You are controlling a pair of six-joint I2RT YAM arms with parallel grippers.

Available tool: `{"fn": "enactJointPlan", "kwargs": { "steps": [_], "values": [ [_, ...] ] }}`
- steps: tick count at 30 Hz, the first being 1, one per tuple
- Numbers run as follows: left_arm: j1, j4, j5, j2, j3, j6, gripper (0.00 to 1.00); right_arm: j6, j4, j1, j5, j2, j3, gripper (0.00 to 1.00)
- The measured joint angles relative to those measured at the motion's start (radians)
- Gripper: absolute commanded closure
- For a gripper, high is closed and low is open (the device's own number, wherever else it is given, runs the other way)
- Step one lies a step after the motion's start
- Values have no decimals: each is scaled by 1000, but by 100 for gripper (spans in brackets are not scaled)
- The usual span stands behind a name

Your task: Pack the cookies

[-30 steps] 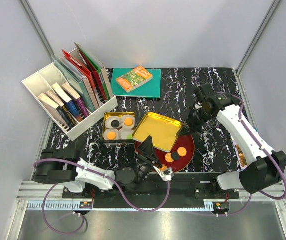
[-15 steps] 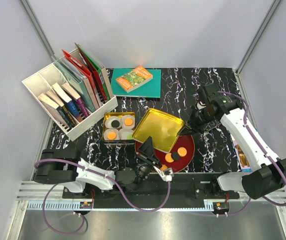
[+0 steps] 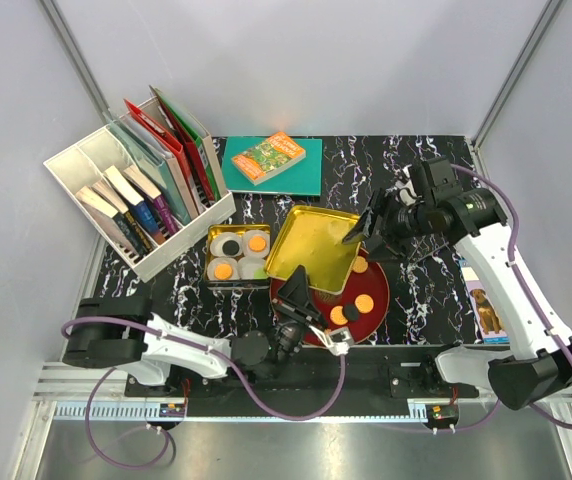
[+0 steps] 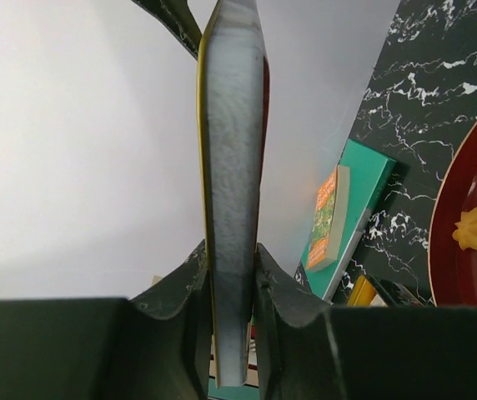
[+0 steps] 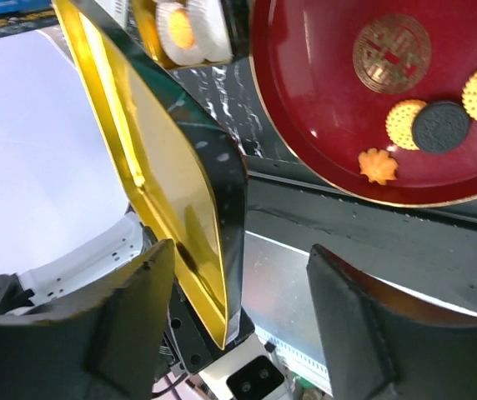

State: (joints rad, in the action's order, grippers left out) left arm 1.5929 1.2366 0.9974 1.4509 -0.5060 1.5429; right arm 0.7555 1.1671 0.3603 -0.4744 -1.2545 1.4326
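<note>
A gold tin lid (image 3: 313, 248) tilts over the far left of the red plate (image 3: 378, 318). My left gripper (image 3: 294, 292) is shut on its near edge; in the left wrist view the lid (image 4: 232, 150) stands edge-on between the jaws of that gripper (image 4: 232, 275). My right gripper (image 3: 361, 232) is open at the lid's far right corner. In the right wrist view the lid (image 5: 163, 167) stands loose between that gripper's spread jaws (image 5: 238, 283). Orange cookies (image 3: 364, 303) and a dark one (image 3: 351, 311) lie on the plate. More cookies sit in paper cups in the gold tin (image 3: 238, 256).
A white file box of books (image 3: 136, 195) stands at the far left. A green book with an orange booklet (image 3: 271, 160) lies at the back. A picture card (image 3: 484, 305) lies by the table's right edge.
My right gripper has opened and let go of the lid, and that arm has risen. The left gripper has closed on the lid's near edge. The lid has shifted slightly away.
</note>
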Motion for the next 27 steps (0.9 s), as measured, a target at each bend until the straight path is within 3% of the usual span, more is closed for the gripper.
{"fn": "enactJointPlan", "kwargs": {
  "steps": [6,12,15,20,24,27],
  "values": [
    [-1,-2,33,-42,-49,-8,96,-6,-26,0,12,14,32,16],
    [-5,-80,69,-171,-126,-156,97,5,-131,10,45,90,40,12],
    [-3,-243,60,-275,-164,-337,97,21,-212,17,66,150,45,9],
    [-45,-741,19,-504,-262,-839,100,45,-348,15,123,225,41,0],
    [-169,-940,72,-649,-322,-1155,100,47,-353,10,149,259,11,0],
    [-186,-1035,87,-731,-346,-1317,100,50,-357,10,151,259,-13,0]
  ]
}}
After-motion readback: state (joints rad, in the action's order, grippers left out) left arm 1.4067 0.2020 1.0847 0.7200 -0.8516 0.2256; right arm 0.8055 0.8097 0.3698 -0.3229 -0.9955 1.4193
